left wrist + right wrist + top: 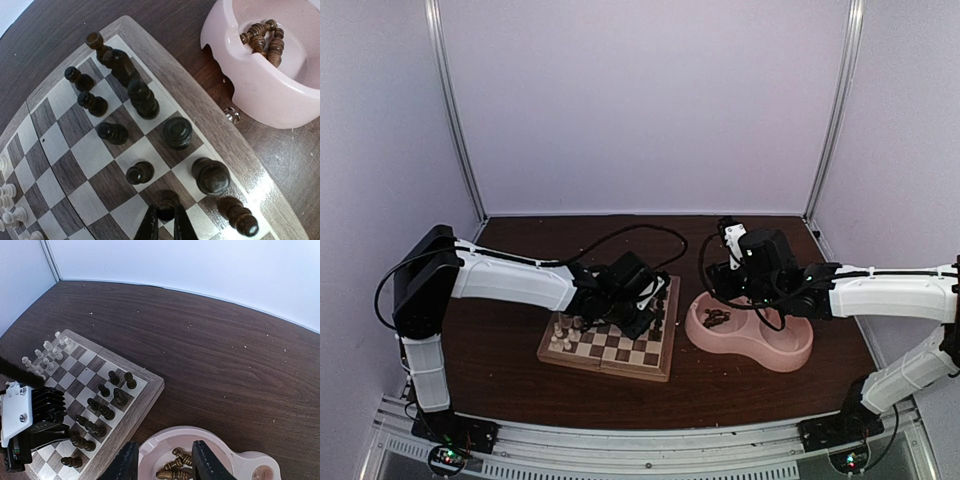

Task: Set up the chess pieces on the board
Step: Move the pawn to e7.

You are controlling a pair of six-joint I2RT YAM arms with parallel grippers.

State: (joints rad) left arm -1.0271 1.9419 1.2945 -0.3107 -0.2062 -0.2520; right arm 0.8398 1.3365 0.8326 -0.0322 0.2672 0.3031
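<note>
The board (pixel 610 345) lies left of centre, its tan rim (pixel 215 130) close to the pink bowl. Several dark chess pieces (pixel 142 100) stand in two rows along the board's right side, and cream ones (pixel 562 330) stand on its left side. My left gripper (pixel 167 210) is shut on a small dark piece (pixel 168 200) that stands on a dark square in the inner row. My right gripper (pixel 165 452) hovers open over the bowl's left basin, where several dark pieces (pixel 177 467) lie loose. Nothing sits between its fingers.
The pink double bowl (pixel 750 340) sits just right of the board, its rim (pixel 260 95) almost touching the board's edge. My left arm's wrist (pixel 30 420) hangs over the board's far squares. Bare dark tabletop (pixel 225 340) stretches behind both, up to the white walls.
</note>
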